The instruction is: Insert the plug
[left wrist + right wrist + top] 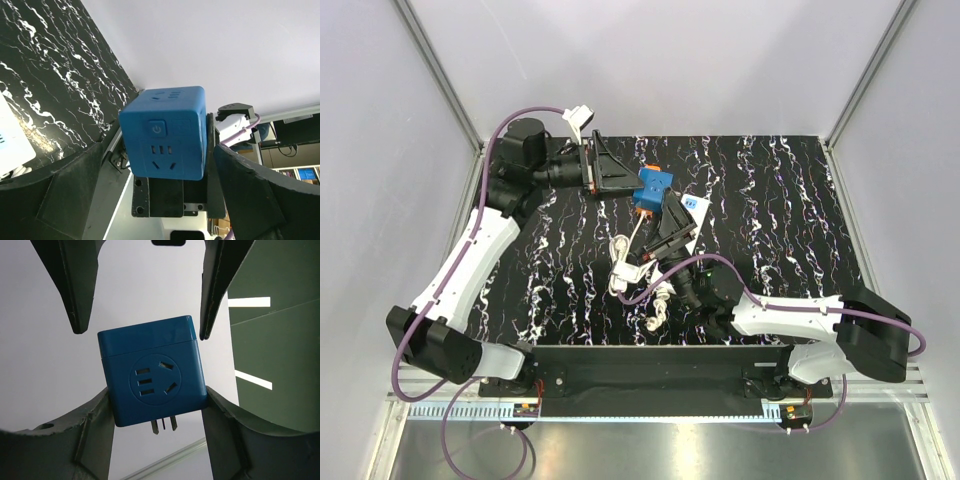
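Observation:
The blue cube plug (653, 188) hangs in the air above the middle of the black marbled mat (770, 200). My right gripper (670, 212) reaches up from below, and its fingers press the plug's two sides in the right wrist view (152, 372), where the metal prongs show at the lower edge. My left gripper (634, 184) comes in from the left. In the left wrist view its fingers (90, 165) stand wide on both sides of the plug (165, 132), with a gap on the left. The white power strip (697, 209) lies on the mat, partly hidden by the right gripper.
An orange-and-white plug (642, 213) with a coiled white cable (620, 265) lies on the mat below the blue plug. A corner of the white power strip shows in the left wrist view (12, 137). Pale walls with metal rails (440, 70) enclose the mat at the back and sides.

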